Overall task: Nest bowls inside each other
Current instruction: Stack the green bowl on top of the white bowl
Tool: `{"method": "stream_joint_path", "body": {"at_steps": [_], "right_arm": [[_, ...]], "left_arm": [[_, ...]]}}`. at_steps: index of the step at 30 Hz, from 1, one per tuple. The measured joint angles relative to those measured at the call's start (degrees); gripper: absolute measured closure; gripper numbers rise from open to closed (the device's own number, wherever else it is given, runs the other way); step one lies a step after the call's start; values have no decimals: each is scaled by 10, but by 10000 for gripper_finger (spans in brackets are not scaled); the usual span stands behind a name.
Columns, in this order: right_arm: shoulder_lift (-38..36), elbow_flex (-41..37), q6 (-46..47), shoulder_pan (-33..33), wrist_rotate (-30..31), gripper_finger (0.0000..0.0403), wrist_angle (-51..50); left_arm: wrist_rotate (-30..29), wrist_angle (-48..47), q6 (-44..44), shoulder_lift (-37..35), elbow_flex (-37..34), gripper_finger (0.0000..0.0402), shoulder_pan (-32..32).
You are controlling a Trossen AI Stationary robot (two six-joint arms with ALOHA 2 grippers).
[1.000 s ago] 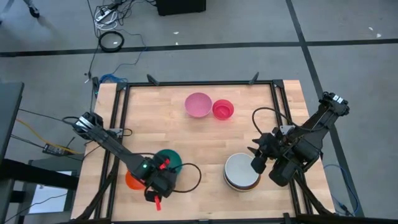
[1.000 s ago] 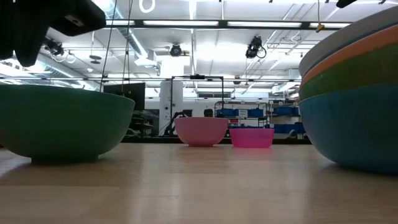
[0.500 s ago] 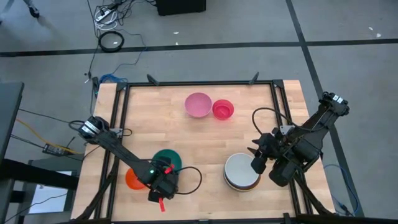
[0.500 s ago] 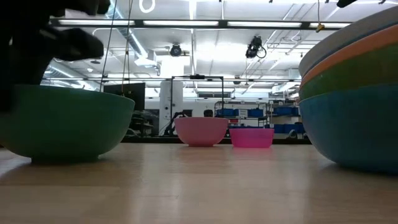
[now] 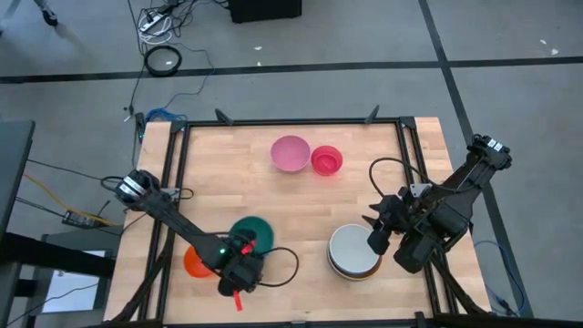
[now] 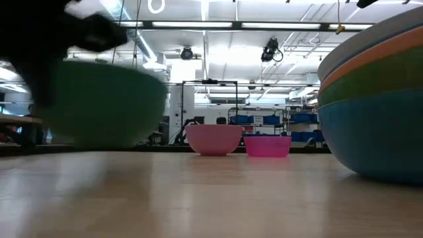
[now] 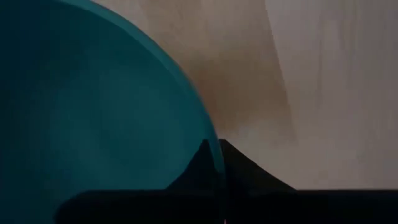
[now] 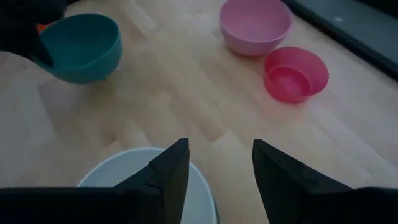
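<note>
My left gripper (image 5: pixel 244 255) is shut on the teal bowl (image 5: pixel 253 231) near the table's front left; the bowl (image 6: pixel 99 102) is off the wood and looks tilted (image 8: pixel 81 46). An orange-red bowl (image 5: pixel 193 262) rests on its base just left of it. A stack of nested bowls (image 5: pixel 353 251) with a white one on top sits at the front right, and my right gripper (image 8: pixel 221 168) hangs open just above its rim. A pink bowl (image 5: pixel 291 153) and a magenta-red bowl (image 5: pixel 326 160) stand side by side at the far middle. My left gripper (image 7: pixel 214 155) has the teal bowl by its near rim (image 7: pixel 208 134), one finger inside the bowl and one outside the wall. The fingers come from above, pointing steeply down. The bowl is clear of the table and extends from the fingers toward the far edge.
In the low view the stack (image 6: pixel 377 99) fills the right side: blue at the bottom, then green and orange. Bare wood lies between the teal bowl and the stack. Black frame rails (image 5: pixel 173 182) run along the table's edges.
My left gripper has sunk onto the teal bowl's near rim. The bowl, which stood on the table half a second ago, has come up off the wood and shifted a little toward the table's right. My right arm has kept still.
</note>
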Motion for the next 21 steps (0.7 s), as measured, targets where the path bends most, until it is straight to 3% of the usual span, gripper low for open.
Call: {"method": "stream_joint_path", "body": {"at_steps": [5, 8, 10, 15, 21], "right_arm": [[0, 0, 2, -15, 22, 238, -10], [0, 0, -6, -27, 23, 238, -11], [0, 0, -11, -32, 23, 238, -12], [0, 0, -3, -36, 22, 238, -24], [0, 0, 92, -36, 26, 238, -93]], "left_arm": [[-126, 3, 126, 0, 75, 398, 48], [-152, 68, 228, 0, 118, 398, 92], [-117, 126, 295, 0, 145, 398, 124], [74, 219, 337, 4, 164, 398, 204], [172, 297, 368, 26, 160, 398, 225]]}}
